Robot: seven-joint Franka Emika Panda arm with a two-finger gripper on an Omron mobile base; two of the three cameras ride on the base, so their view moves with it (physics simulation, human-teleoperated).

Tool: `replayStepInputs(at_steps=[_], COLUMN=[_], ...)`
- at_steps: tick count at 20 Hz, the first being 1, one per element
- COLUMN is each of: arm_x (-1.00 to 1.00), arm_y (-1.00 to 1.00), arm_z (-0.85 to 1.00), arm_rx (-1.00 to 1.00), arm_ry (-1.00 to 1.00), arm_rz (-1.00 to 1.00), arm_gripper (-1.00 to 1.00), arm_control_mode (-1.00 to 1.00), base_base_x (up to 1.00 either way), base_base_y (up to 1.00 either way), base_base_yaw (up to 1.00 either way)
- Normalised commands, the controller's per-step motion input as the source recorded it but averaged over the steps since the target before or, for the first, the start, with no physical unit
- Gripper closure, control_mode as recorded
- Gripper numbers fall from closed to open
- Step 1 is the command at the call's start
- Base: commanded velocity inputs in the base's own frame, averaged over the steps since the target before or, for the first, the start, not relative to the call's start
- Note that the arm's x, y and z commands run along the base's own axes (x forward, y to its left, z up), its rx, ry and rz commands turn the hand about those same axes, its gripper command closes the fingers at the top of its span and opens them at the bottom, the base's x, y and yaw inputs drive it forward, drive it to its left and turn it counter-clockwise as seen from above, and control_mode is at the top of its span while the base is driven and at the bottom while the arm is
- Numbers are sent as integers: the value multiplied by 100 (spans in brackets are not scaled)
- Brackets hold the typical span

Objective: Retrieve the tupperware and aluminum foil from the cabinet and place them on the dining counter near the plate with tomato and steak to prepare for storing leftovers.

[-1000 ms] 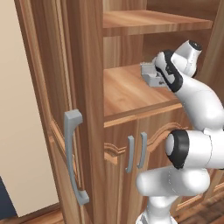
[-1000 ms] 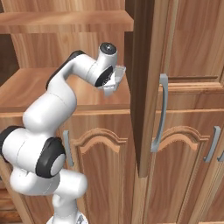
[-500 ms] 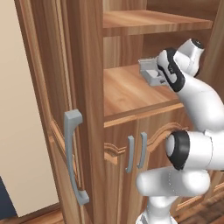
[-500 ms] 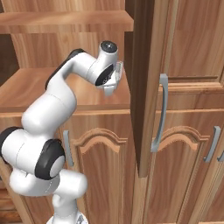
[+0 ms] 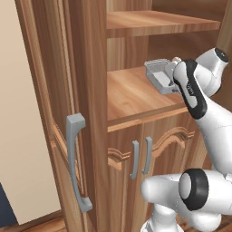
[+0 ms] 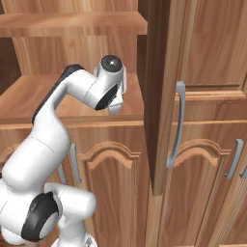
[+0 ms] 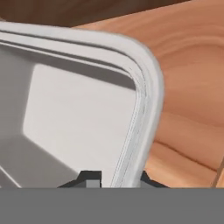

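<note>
End effector pinching the tupperware rim on the cabinet shelf

The end effector [image 7: 117,178] is closed on the side wall of the tupperware [image 5: 159,78], one fingertip inside the rim and one outside, with the container resting on the lower open shelf [image 5: 131,93] of the cabinet [image 5: 86,90]. The hold sits at one edge only, so lifting may tilt the container, slip it free, or knock it against the open door [image 6: 161,91].

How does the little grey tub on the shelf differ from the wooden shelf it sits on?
The tub is pale grey plastic; the shelf is warm brown wood with grain. The tub is small and hollow with a raised rim, the shelf broad and flat. The pincer is shut on the tub's rim with one fingertip either side, while the shelf is fixed inside the cabinet. Both look smooth.
</note>
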Motion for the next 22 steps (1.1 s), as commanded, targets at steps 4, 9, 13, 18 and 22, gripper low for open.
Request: replayStepInputs(at_steps=[4,9,13,18,22], arm_x=[-100,-87,-18,0,-10], arm_y=[38,23,0,0,0], arm_z=[41,43,15,0,0], arm_rx=[-15,-14,-2,0,-1], arm_ry=[5,1,0,0,0], arm_rz=[19,9,0,0,0], arm_gripper=[100,100,100,100,100], arm_control_mode=[-100,-100,-100,-100,100], base_base_x=[0,0,0,0,-18], base_base_y=[0,0,0,0,6], base_base_yaw=[0,0,0,0,0])
